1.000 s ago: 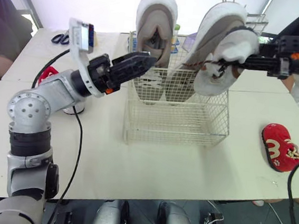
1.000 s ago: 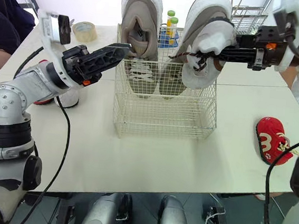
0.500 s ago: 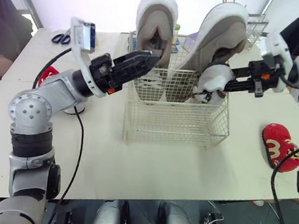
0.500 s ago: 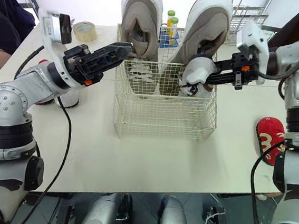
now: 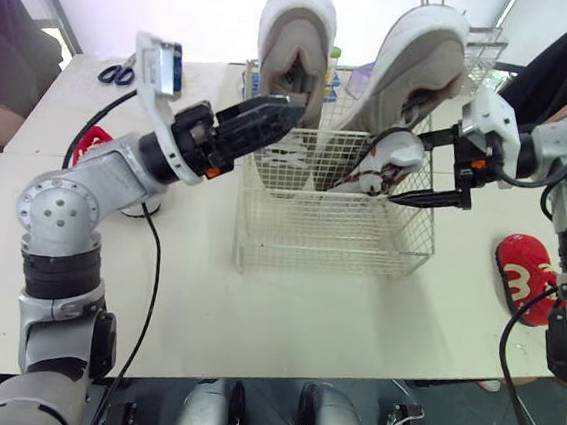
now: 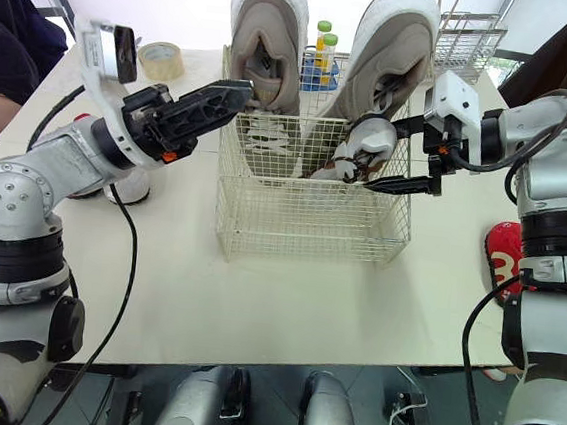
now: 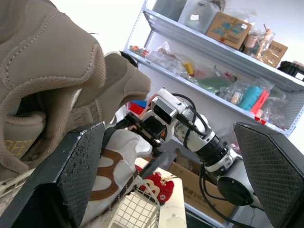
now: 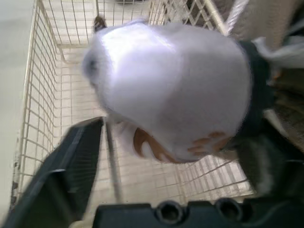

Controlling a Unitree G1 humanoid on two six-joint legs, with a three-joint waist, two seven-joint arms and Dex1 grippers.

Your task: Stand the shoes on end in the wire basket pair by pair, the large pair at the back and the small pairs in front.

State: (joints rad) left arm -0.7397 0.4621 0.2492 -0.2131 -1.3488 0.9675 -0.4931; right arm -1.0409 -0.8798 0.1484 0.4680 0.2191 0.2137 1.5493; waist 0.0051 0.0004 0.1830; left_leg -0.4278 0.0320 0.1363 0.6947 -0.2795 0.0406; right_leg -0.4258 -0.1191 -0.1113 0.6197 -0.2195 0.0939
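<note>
Wire basket: the white wire basket stands on the cream table.
Large pair: two tan suede shoes with white soles, the left tan shoe and the right tan shoe, stand on end at the basket's back.
Small white shoe: a white shoe with brown markings sits tilted inside the basket, in front of the right tan shoe.
Right gripper: fingers apart, one above and one below the small white shoe, not clamped.
Left gripper: fingers apart, just beside the left tan shoe's opening.
Small red shoe: lies on the table, right of the basket.
</note>
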